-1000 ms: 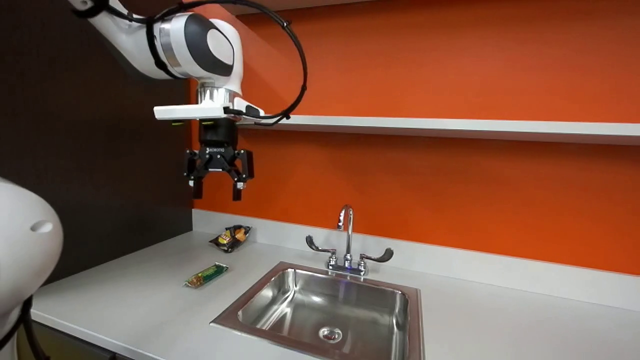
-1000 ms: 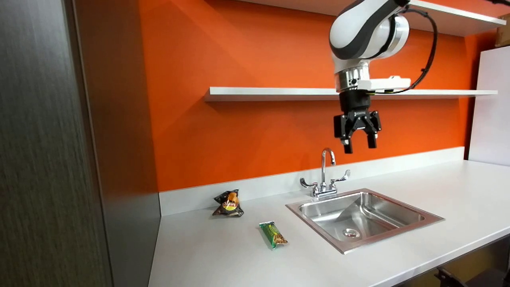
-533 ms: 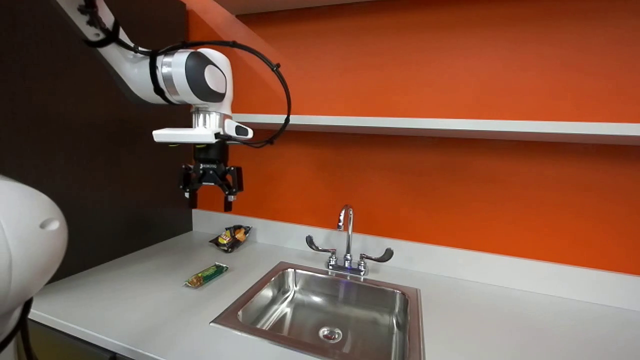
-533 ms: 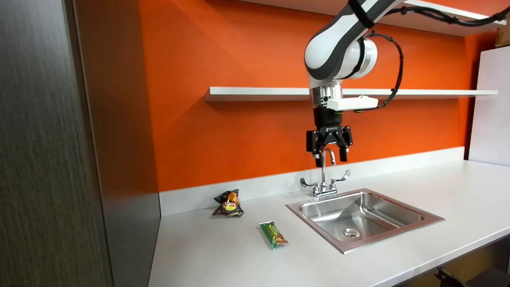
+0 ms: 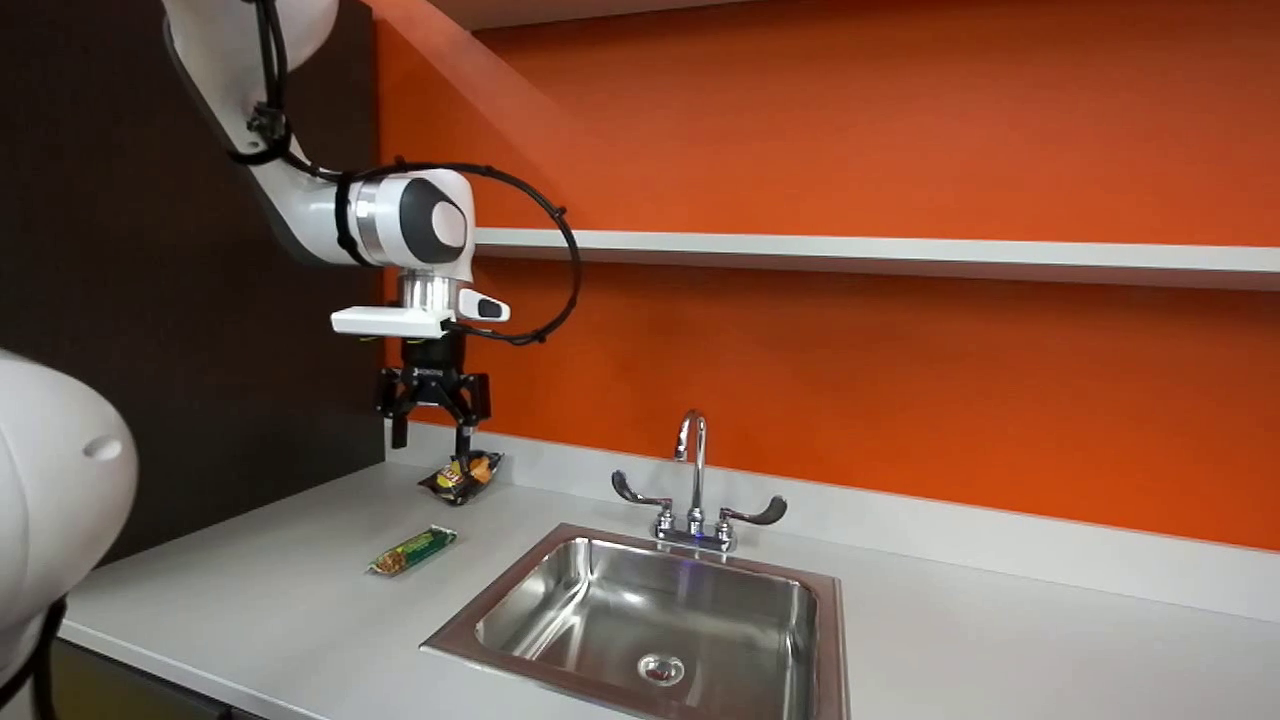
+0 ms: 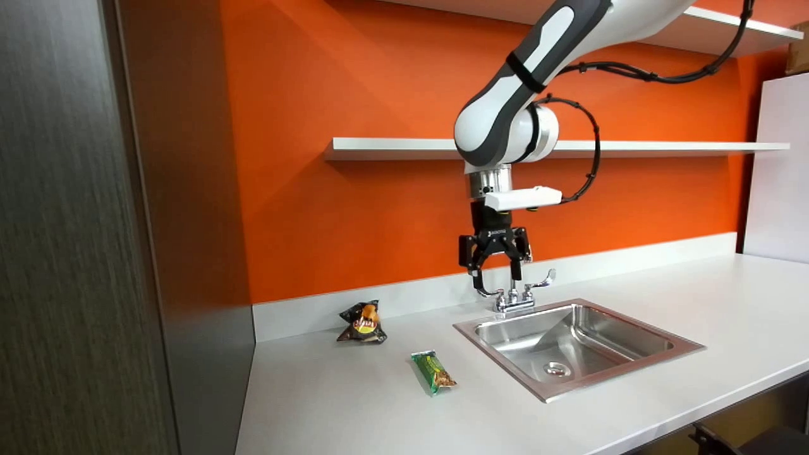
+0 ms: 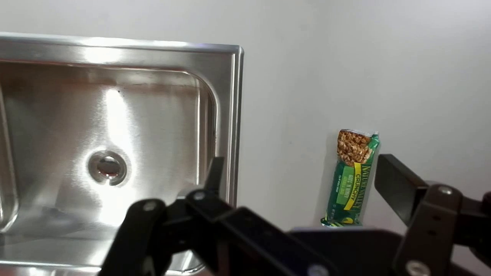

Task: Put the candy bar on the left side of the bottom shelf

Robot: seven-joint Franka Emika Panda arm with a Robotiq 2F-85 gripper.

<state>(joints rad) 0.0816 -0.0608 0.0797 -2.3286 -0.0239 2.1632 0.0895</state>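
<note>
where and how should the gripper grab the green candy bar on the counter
Probably across the middle of the candy bar, from straight above, closing on its two long sides. It lies flat on the counter, longer than wide. The gripper points down, open, and in the wrist view its closing direction runs roughly across the bar's narrow width, so little turning seems needed.

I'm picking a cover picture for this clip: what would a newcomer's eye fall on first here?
Most likely the vivid orange wall behind the counter in both exterior views, crossed by the pale bottom shelf. Next, probably the white arm, its black hand open above the counter. In the wrist view, the shiny steel sink at the picture's left and the green candy bar at its right would likely catch the eye.
</note>
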